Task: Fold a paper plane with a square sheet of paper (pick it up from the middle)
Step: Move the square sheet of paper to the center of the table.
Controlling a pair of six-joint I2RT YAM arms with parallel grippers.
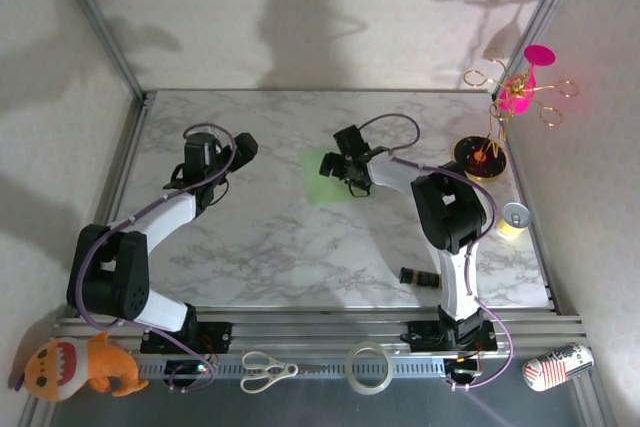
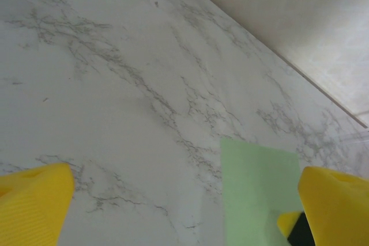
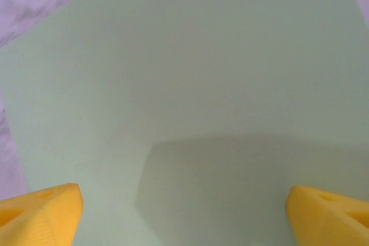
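Task barely begun: the square sheet of paper (image 1: pixel 314 189) lies flat & uncreased mid-way across the marble table (image 1: pixel 300 247), right gripper (image 3: pixel 184 211) spread wide just over its middle, left gripper (image 2: pixel 184 205) likewise wide & empty nearby, so pickup & all folds remain.
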